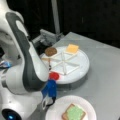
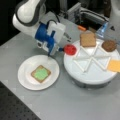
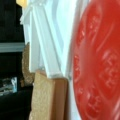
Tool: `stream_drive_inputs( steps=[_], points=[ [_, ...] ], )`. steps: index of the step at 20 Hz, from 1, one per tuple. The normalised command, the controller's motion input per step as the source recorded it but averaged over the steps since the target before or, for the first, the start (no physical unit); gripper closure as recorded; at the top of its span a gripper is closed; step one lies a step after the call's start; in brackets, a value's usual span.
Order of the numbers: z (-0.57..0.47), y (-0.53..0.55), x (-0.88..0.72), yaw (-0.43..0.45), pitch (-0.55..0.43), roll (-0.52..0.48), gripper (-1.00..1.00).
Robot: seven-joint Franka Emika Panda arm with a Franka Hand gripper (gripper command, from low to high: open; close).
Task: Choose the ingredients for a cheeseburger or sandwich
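Your gripper [image 2: 59, 50] hung between the white plate [image 2: 25, 80] and the divided tray [image 2: 87, 77], w/ the red tomato slice [image 2: 70, 49] at its fingertips, right at the tray's near rim. Jaws were fully open near the slice's edge; the wrist view was filled by the tomato's [image 3: 100, 62] ribbed red face, but the open jaws were not pinching it.

On the plate, below and to a front view's left of the tool, a toast square [image 2: 33, 73] lay flat w/ green lettuce [image 2: 41, 74] on top: the sandwich so far, two layers.

Handling, as a judgement: the tomato read as a thin, stiff, light toy disc w/ a smooth face, probably slippery. An edge pinch across its thickness looked the only real hold, and it could pivot or slip if the grip was off-centre.

Beyond the tool, in the tray: second toast square [image 2: 88, 39], dark round patty [image 2: 109, 45], orange cheese square [image 2: 114, 65], each in its own wedge. The other wedges showed white.

Around it: the tray's raised dividers [image 2: 91, 60] and rim sat just beside the slice and could catch its lower edge. The arm's big white link [image 1: 25, 65] hid part of the tray in a front view. Grey hardware [image 2: 87, 13] stood behind the tray, well apart from the tool.
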Motion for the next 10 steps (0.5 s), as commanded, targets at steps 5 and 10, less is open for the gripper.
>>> stream_drive_inputs(
  steps=[5,10],
  points=[
    [-0.07,-0.06,0.22,0.071,0.077,0.224,-1.0],
    [-0.05,-0.06,0.22,0.038,0.073,0.232,-1.0]
  ],
)
